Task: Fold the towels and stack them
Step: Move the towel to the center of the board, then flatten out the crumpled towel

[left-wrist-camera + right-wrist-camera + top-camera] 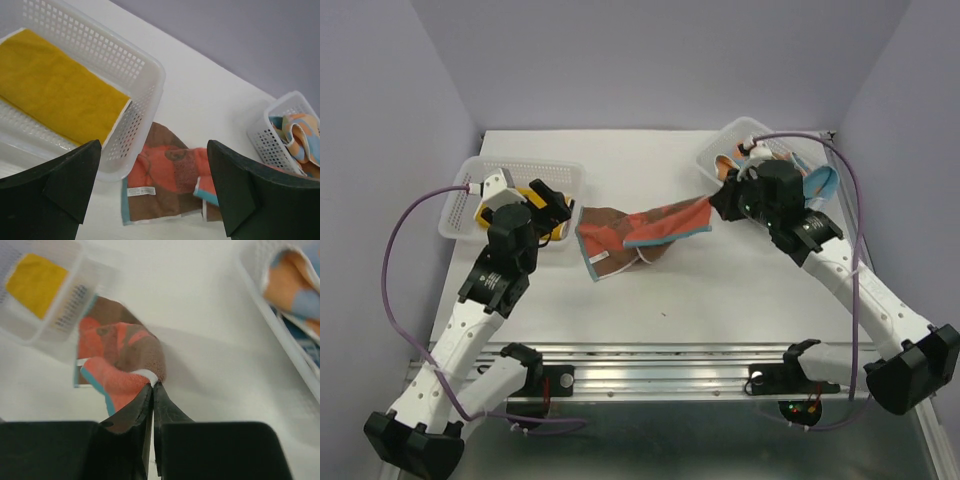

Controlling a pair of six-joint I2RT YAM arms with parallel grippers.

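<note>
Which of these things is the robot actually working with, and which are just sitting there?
Part of the job: orange-red and brown towel, pinched in the right end effector; mustard yellow towel; pastel towels.
Just lying about: left basket and right basket, white perforated plastic; purple cables.

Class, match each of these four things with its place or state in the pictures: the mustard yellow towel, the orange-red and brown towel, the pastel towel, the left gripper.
Column one:
1. mustard yellow towel
2. orange-red and brown towel
3. pastel towel
4. left gripper

Column two:
A. open, holding nothing
B. lying flat in the left basket
C. bunched in the right basket
D. on the table, pinched by the right gripper

Pairs: 1-B, 2-D, 3-C, 4-A
</note>
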